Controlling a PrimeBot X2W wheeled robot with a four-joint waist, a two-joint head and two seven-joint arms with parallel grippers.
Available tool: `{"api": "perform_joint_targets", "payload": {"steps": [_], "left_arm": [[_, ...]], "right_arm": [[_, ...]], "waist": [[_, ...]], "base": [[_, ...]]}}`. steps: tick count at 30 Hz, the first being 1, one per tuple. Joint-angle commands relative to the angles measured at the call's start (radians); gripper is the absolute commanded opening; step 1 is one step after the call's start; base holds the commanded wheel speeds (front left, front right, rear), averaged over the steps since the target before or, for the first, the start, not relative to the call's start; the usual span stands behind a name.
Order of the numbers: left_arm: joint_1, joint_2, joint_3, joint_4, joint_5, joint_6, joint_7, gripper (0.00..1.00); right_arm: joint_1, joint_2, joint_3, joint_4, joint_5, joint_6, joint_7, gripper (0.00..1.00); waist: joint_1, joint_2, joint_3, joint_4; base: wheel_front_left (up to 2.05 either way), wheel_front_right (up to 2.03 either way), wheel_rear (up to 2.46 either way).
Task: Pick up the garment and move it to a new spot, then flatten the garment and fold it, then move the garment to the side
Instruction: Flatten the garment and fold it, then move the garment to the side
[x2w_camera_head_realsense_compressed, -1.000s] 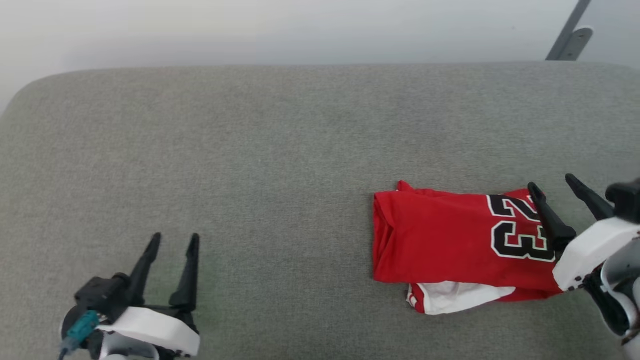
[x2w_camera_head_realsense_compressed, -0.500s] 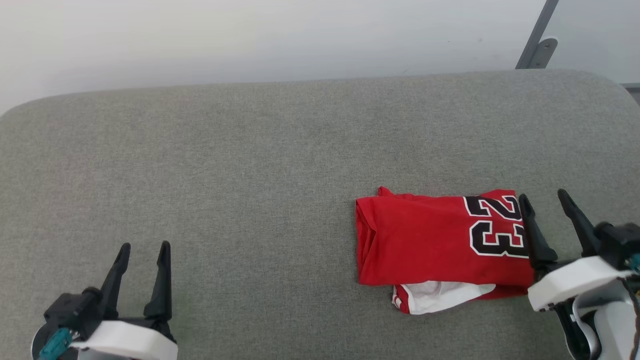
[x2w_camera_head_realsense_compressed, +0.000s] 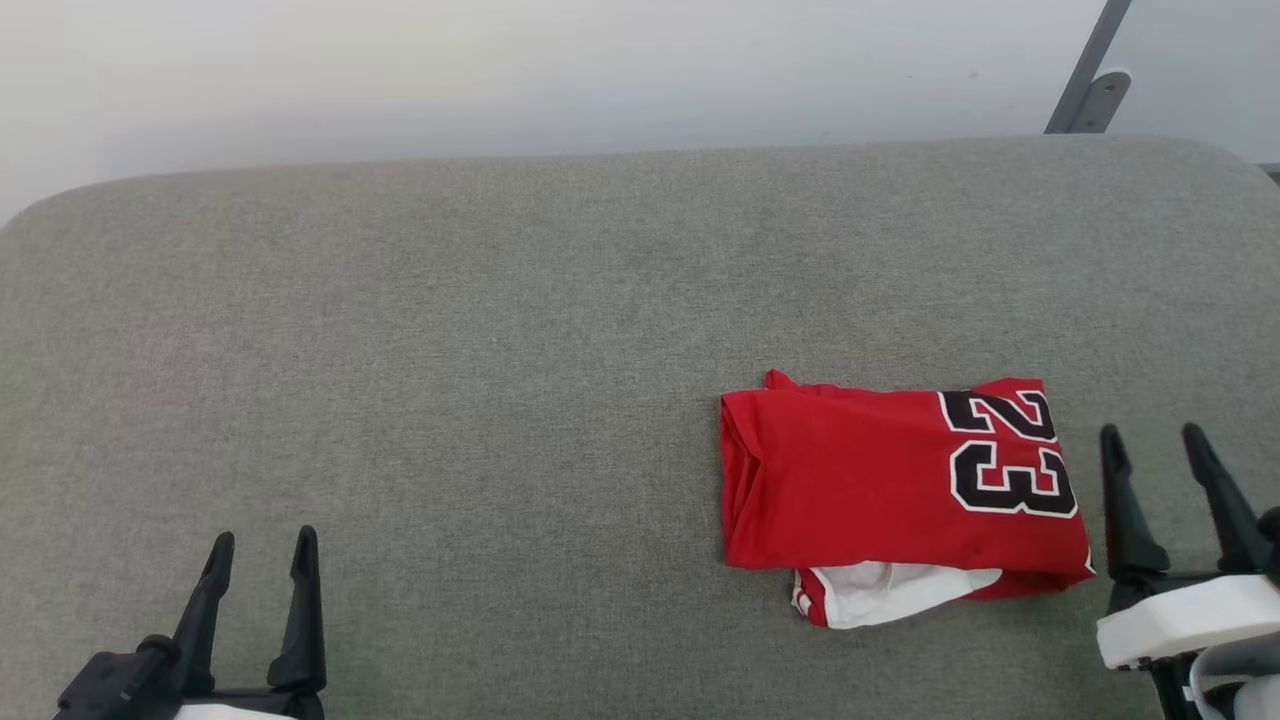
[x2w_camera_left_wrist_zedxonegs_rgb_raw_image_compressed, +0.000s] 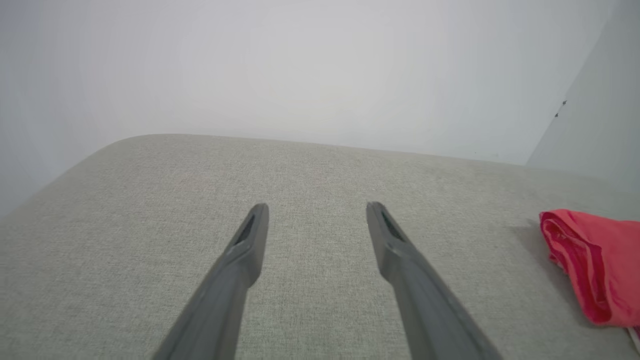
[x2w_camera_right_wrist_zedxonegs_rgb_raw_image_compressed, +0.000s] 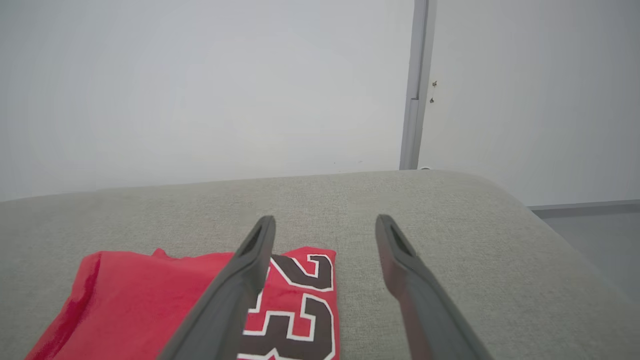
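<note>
Red garment (x2w_camera_head_realsense_compressed: 880, 490) lies folded at the right of the grey bench (x2w_camera_head_realsense_compressed: 450, 350), apparently set aside already; so left claw (x2w_camera_head_realsense_compressed: 265, 538) and right claw (x2w_camera_head_realsense_compressed: 1150, 432) stand open, empty, clear of it.

I judge this a bare test room or lab, not a home. I work over a grey fabric-covered pad (x2w_camera_head_realsense_compressed: 500, 330) with rounded corners, set against a plain white wall (x2w_camera_head_realsense_compressed: 500, 70). At far right a grey metal post (x2w_camera_right_wrist_zedxonegs_rgb_raw_image_compressed: 417, 85) stands against that wall; a grey floor (x2w_camera_right_wrist_zedxonegs_rgb_raw_image_compressed: 595, 240) with grey skirting (x2w_camera_right_wrist_zedxonegs_rgb_raw_image_compressed: 580, 206) lies beyond the pad's right edge.
</note>
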Motion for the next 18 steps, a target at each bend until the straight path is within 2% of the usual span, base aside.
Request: {"api": "perform_joint_targets", "payload": {"steps": [1, 15, 16, 18], "left_arm": [[0.006, -0.003, 0.003, -0.005, 0.003, 0.001, -0.005, 1.00], [-0.016, -0.010, -0.016, 0.007, 0.014, 0.001, -0.005, 1.00], [-0.022, -0.010, -0.019, 0.007, 0.015, 0.001, -0.005, 1.00], [-0.036, -0.014, -0.029, 0.016, 0.008, 0.001, -0.005, 1.00]], "right_arm": [[0.011, 0.009, -0.010, -0.013, -0.007, -0.001, 0.007, 1.00], [0.000, 0.022, -0.021, -0.061, -0.025, -0.001, 0.082, 1.00], [-0.005, 0.015, -0.022, -0.058, -0.024, -0.001, 0.099, 1.00], [-0.018, -0.016, -0.003, -0.034, -0.013, -0.001, 0.206, 1.00]], "waist": [[0.0000, -0.0001, 0.002, 0.002], [0.0000, -0.0001, 0.003, 0.004], [0.0000, -0.0001, 0.005, 0.006], [0.0000, -0.0001, 0.015, 0.011]], "base": [[0.00, 0.00, 0.00], [0.00, 0.00, 0.00], [0.00, 0.00, 0.00], [0.00, 0.00, 0.00]]}}
